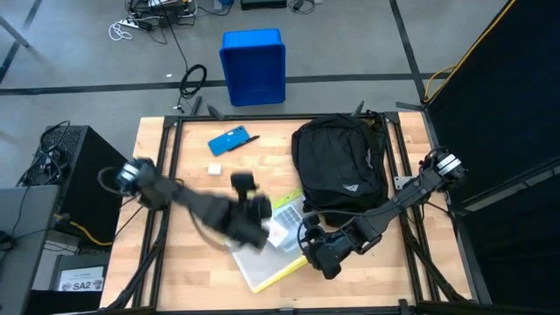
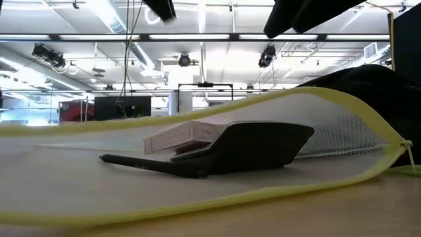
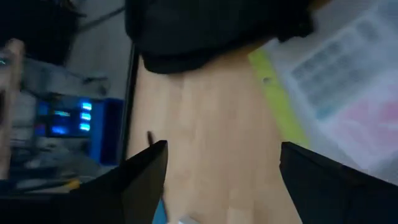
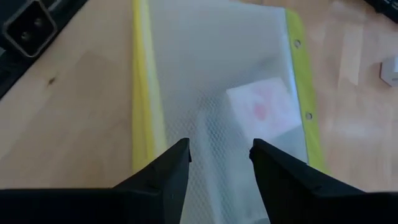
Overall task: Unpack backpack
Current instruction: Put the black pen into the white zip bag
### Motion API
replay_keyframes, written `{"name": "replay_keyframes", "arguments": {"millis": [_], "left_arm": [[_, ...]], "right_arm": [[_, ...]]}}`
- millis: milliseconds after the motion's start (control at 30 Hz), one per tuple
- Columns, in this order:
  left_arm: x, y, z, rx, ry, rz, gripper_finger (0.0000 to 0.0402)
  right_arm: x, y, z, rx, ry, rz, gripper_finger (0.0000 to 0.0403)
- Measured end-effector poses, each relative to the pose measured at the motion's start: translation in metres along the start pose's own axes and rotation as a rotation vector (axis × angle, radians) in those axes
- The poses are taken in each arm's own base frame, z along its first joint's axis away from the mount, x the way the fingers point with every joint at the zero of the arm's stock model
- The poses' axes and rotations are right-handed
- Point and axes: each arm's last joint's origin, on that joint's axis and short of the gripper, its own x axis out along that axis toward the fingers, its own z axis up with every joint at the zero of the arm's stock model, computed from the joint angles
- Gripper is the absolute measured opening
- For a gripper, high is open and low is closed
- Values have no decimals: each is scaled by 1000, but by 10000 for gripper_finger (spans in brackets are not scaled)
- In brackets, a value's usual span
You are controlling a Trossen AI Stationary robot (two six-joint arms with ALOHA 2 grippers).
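The black backpack (image 1: pixel 339 162) lies on the table's far right part. In front of it lies a clear mesh pouch (image 1: pixel 271 254) with yellow edges, holding a white box (image 4: pixel 264 106) and a flat black device (image 2: pixel 250 148). My left gripper (image 1: pixel 254 214) hangs open above the table at the pouch's left side, with bare wood between its fingers (image 3: pixel 224 155). My right gripper (image 1: pixel 317 255) stands open above the pouch's right near end, its fingers (image 4: pixel 221 149) pointing along the pouch (image 4: pixel 211 74). In the low view both arms show only high above the pouch.
A flat blue item (image 1: pixel 229 140) with a dark pen beside it and a small white block (image 1: pixel 213 171) lie on the table's far left part. A blue plastic bin (image 1: pixel 254 66) stands on the floor beyond the far edge. Bare wood shows at the near left.
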Motion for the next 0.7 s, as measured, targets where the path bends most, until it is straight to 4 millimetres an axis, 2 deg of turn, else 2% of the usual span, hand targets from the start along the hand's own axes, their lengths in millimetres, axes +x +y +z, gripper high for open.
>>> {"name": "replay_keyframes", "arguments": {"millis": [67,167,300,400,500,567,700], "left_arm": [[28,21,-12,-48,-32,-136,268],[74,54,-44,-131,-107,-322,261],[136,107,-96,-310,-120,-261,253],[176,135,-134,-404,-25,-256,252],[200,157,-157,-439,33,-222,252],[212,165,-168,-433,82,-209,252],[229,173,-172,-394,91,-205,252]], "right_arm": [[1,-2,-1,11,8,-5,144],[4,-7,-1,23,15,-39,141],[13,-19,-4,31,39,-87,137],[21,-29,-9,44,62,-105,135],[27,-39,-15,68,83,-113,135],[32,-44,-20,84,91,-112,136],[38,-55,-26,110,102,-129,137]]}}
